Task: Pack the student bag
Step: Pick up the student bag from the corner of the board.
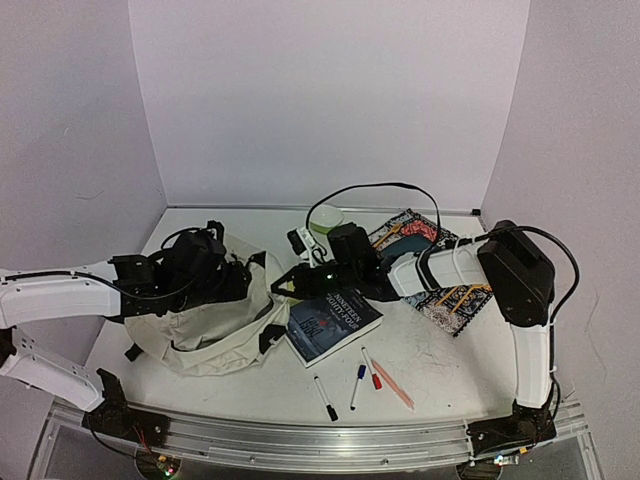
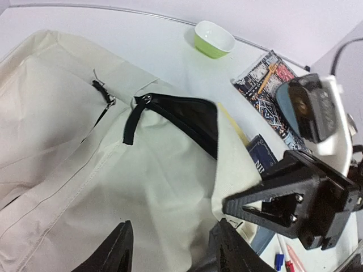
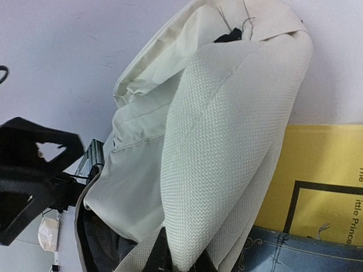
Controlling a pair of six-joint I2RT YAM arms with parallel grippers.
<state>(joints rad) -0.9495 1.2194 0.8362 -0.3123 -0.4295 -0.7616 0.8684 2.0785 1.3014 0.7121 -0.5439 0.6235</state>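
The student bag (image 1: 215,328) is a cream fabric backpack with black straps, lying on the table at the left. Its black-lined opening (image 2: 187,116) gapes toward the right. My left gripper (image 1: 232,280) hovers over the bag's top, and in the left wrist view (image 2: 170,255) its jaws stand wide apart over plain fabric and hold nothing. My right gripper (image 1: 290,284) is at the bag's right edge. In the right wrist view (image 3: 181,263) it is shut on a fold of textured cream bag fabric (image 3: 227,147). It also shows in the left wrist view (image 2: 283,198), pinching that edge.
A dark blue book (image 1: 330,322) lies right of the bag, and a yellow book (image 3: 323,187) lies beside it under the bag's edge. A patterned book (image 1: 440,265) and a green bowl (image 1: 333,220) sit farther back. Several markers (image 1: 357,385) and a pink pen (image 1: 392,385) lie near the front.
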